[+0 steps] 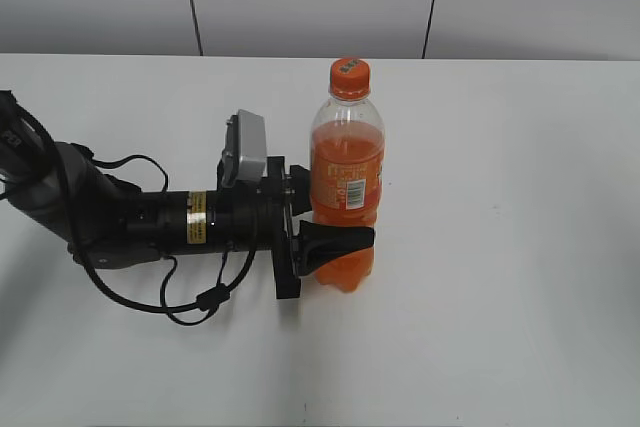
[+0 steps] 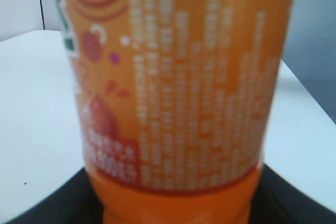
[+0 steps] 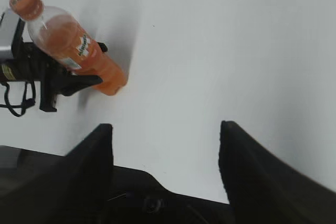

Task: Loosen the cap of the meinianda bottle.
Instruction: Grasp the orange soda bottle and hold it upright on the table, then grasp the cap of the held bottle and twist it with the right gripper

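Observation:
The meinianda bottle (image 1: 346, 182) stands upright mid-table, clear with orange liquid and an orange label with a white barcode patch. Its orange cap (image 1: 350, 76) is on the neck. My left gripper (image 1: 335, 239) reaches in from the left, its black fingers shut around the bottle's lower body. In the left wrist view the bottle (image 2: 184, 93) fills the frame, blurred, with the fingers dark at both lower corners. My right gripper (image 3: 164, 137) is open and empty above bare table, far from the bottle (image 3: 79, 51) and cap (image 3: 26, 3); it is out of the exterior view.
The white table (image 1: 500, 247) runs to a grey panelled wall at the back. The left arm and its cables (image 1: 130, 217) lie across the table's left half.

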Controlling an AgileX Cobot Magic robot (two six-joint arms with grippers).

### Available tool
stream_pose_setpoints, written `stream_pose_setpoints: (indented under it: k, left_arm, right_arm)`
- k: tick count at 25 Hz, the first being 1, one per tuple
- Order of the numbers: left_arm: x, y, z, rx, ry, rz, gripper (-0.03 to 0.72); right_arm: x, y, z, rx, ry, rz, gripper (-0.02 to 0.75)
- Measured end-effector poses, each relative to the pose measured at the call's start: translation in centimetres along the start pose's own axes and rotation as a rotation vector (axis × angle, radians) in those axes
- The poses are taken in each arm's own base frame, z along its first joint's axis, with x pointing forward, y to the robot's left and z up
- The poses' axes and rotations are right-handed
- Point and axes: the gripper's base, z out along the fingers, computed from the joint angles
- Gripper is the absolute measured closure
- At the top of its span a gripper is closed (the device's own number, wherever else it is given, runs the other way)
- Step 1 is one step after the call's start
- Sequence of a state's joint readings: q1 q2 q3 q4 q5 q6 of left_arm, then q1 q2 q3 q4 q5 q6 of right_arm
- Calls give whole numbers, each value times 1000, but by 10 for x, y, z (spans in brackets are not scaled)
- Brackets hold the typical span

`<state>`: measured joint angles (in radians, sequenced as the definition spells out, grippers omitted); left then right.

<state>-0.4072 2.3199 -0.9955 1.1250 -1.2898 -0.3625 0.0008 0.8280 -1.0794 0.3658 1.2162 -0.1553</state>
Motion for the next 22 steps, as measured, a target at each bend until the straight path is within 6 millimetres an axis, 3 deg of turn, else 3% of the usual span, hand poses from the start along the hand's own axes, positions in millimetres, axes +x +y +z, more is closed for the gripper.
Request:
stream_pose_setpoints:
  k: [4,9,17,22]
  left_arm:
    - [0,0,0,0,0,0,284]
    - [0,1,0,-11,-4,-3,284]
    - [0,2,0,-22,-8,-8,284]
    - [0,2,0,-23,-8,-8,284]
  right_arm:
    - [-44,-9,35,-52,86,83,176]
    - [-77,-19,67,-75,146,142,158]
    - [-106,-33,113,-59,228,187,153]
    - [-111,-5,138,-48,296,109,153]
